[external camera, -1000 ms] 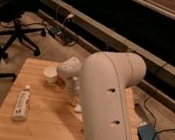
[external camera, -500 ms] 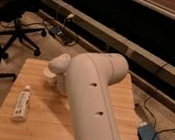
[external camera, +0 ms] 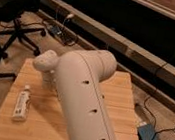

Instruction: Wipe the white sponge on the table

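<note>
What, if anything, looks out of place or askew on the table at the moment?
The bottle lies on its side near the table's left edge rather than standing; nothing looks spilled. The gripper sits low over the table's left-centre, mostly hidden by the arm, and the white sponge is not visible.

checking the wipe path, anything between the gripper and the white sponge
Cannot tell: the arm hides the white sponge. The gripper is down over the table's far left; the bottle lies apart, nearer the front.

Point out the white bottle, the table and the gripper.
white bottle (external camera: 22, 102), camera view, label middle.
table (external camera: 120, 106), camera view, bare right planks.
gripper (external camera: 49, 84), camera view, below the wrist, over table's left half.
</note>
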Controlling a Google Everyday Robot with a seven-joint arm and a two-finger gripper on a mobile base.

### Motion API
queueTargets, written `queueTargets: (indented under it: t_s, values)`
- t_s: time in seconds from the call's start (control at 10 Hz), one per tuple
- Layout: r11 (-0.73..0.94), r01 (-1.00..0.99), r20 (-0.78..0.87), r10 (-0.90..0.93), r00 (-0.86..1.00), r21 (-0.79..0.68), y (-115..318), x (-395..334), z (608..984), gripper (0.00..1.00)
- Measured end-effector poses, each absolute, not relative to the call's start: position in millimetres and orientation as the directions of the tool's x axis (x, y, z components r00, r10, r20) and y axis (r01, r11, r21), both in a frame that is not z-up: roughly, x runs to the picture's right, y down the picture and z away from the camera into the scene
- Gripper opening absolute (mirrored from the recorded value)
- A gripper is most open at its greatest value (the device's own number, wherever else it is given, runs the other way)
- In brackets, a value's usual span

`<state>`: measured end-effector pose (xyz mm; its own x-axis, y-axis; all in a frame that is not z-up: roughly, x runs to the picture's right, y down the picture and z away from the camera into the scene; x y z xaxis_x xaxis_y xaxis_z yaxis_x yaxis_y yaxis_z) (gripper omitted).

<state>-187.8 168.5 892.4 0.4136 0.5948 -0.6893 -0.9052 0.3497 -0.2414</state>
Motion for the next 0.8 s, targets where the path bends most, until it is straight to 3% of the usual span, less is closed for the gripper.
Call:
queueTargets:
  t_s: [0.8]
  values:
    - [0.342,-0.882,-0.679,0.565,0.469,-0.325,185.7,-211.6,865.0,0.07]
